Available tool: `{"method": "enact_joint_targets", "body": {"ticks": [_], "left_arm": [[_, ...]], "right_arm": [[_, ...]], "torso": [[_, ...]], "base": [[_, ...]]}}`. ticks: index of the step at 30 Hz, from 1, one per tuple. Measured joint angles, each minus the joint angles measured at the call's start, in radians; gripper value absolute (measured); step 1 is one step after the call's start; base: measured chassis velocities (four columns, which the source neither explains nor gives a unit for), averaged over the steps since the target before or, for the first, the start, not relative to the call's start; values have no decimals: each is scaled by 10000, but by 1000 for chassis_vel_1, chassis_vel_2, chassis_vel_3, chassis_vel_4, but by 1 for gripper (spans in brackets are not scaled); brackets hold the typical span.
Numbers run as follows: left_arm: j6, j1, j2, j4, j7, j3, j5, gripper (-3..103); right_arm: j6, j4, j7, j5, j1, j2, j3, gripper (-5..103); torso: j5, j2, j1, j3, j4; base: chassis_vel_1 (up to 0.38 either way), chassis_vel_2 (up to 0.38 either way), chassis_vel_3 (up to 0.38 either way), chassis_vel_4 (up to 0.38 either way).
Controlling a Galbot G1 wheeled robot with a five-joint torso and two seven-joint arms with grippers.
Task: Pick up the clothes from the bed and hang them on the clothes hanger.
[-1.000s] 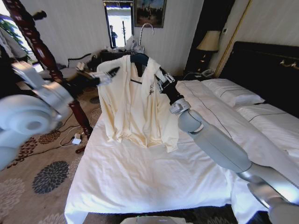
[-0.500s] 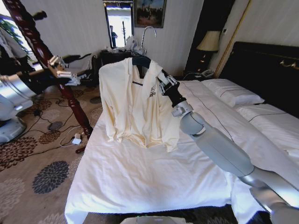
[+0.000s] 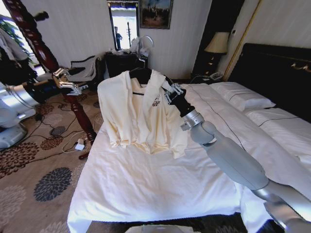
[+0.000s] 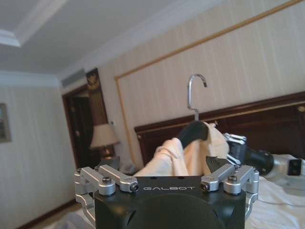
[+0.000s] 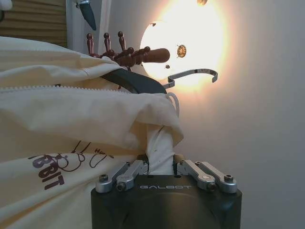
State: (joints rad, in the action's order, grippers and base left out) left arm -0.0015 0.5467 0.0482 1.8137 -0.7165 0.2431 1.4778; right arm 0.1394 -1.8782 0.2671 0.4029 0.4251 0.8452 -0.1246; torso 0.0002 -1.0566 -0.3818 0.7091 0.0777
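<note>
currently the clothes point(image 3: 143, 109) were draped over the clothes hanger point(image 3: 141, 73), raised above the foot end of the bed point(image 3: 146, 189), with the lower hem resting on the sheet near the bed's left edge. the hanger's silver hook point(image 3: 145, 43) stood upright above the collar. the small dark chest logo faced the right gripper point(image 3: 167, 94), which was closed on a fold of cream fabric at the garment's shoulder; in the right wrist view the cloth ran down between its fingers point(image 5: 131, 172). the left gripper point(image 3: 73, 87) hung clear of the garment, off the bed's left edge and over the patterned carpet point(image 3: 48, 182), beside the reddish wooden post point(image 3: 48, 60). its fingers point(image 4: 114, 181) were spread apart and held nothing. white pillows point(image 3: 243, 99) lay at the dark headboard point(image 3: 277, 73).
</note>
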Motion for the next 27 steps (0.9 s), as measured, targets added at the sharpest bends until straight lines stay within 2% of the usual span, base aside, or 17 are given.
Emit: {"method": "enact_joint_targets", "body": {"ticks": [8, 18, 24, 27], "left_arm": [[444, 98, 112, -267, -462, -25, 10, 100], [1042, -522, 815, -489, -438, -498, -181, 100], [1177, -573, 829, -425, -584, -565, -230, 100], [1236, -379, 563, -435, -1033, -534, -453, 100]], "right_arm": [[135, -161, -2, -161, -8, 9, -147, 20], [291, -345, -57, -169, -35, 78, -426, 20], [320, -377, -95, -70, -206, 191, -602, 20], [320, -330, -105, -27, -449, 319, -779, 20]], "torso": [[-4, 0, 0, -1, -2], [-3, 0, 0, 0, 0], [-2, 0, -1, 0, 2], [-3, 0, -1, 0, -3]], "base": [[0, 0, 0, 0], [0, 0, 0, 0], [0, 0, 0, 0], [0, 0, 0, 0]]}}
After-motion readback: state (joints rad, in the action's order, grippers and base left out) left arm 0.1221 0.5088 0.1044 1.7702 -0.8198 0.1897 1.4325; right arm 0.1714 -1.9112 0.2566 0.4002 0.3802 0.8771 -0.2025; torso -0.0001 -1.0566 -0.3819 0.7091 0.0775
